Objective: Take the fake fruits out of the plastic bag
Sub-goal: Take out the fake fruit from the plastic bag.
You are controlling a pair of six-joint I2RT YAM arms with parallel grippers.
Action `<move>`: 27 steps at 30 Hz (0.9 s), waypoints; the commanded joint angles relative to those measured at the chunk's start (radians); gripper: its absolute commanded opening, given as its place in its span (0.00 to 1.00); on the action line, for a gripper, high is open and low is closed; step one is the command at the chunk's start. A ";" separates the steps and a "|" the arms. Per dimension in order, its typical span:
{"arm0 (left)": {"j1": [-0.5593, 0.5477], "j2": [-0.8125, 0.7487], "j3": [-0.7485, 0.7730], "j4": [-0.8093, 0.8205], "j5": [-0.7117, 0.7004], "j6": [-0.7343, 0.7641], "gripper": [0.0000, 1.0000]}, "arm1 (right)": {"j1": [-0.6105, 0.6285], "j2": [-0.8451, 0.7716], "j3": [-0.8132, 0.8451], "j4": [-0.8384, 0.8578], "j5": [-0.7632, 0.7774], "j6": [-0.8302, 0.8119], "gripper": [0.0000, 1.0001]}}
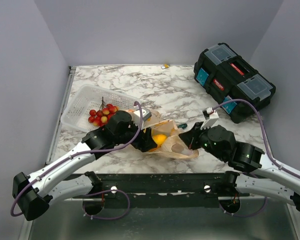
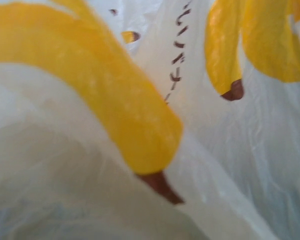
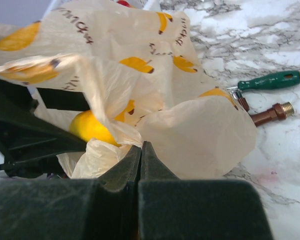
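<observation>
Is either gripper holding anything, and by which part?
The right gripper is shut on the plastic bag, pinching a fold of its film. The left gripper is inside the bag; its hold cannot be told.

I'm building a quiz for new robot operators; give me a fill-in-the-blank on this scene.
1. The yellow fake fruit lies ____ the plastic bag.
2. The right gripper pinches that bag, jaws ____ (open/shut).
3. The red-and-yellow berries sit in the white mesh ____.
4. The screwdriver beside the bag has a ____ handle.
Missing words: inside; shut; basket; green.
</observation>
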 commanded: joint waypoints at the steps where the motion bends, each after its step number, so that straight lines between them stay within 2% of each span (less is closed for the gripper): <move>1: 0.002 -0.003 0.020 -0.099 -0.264 0.008 0.00 | 0.004 -0.012 0.048 0.089 0.004 -0.041 0.01; 2: 0.003 -0.035 0.007 -0.065 -0.276 0.005 0.00 | 0.004 -0.004 0.055 0.085 0.010 -0.045 0.01; 5: -0.005 -0.116 -0.019 0.044 -0.168 0.038 0.00 | 0.003 0.038 0.089 0.072 0.012 -0.053 0.01; 9: -0.018 -0.102 0.028 -0.033 -0.153 0.078 0.00 | 0.005 0.085 0.125 0.164 -0.031 -0.099 0.01; 11: -0.015 -0.072 0.053 -0.080 -0.058 0.080 0.00 | 0.004 0.109 0.152 0.205 -0.037 -0.119 0.01; 14: -0.015 -0.113 -0.023 0.014 0.068 0.080 0.00 | 0.004 0.138 0.188 0.227 -0.028 -0.153 0.01; 16: -0.015 -0.161 -0.079 0.039 -0.046 0.065 0.00 | 0.004 0.129 0.190 0.237 -0.002 -0.158 0.01; 19: -0.015 -0.153 -0.052 -0.076 -0.263 0.065 0.00 | 0.004 0.081 0.155 0.262 0.000 -0.155 0.01; 20: -0.015 -0.142 -0.040 -0.101 -0.296 0.066 0.00 | 0.004 0.061 0.137 0.268 -0.004 -0.155 0.01; 23: -0.014 -0.148 -0.073 -0.052 -0.334 0.073 0.00 | 0.004 0.015 0.106 0.247 0.014 -0.146 0.01; 27: -0.014 -0.209 -0.199 0.118 -0.344 0.096 0.00 | 0.003 -0.031 0.087 0.159 0.068 -0.114 0.01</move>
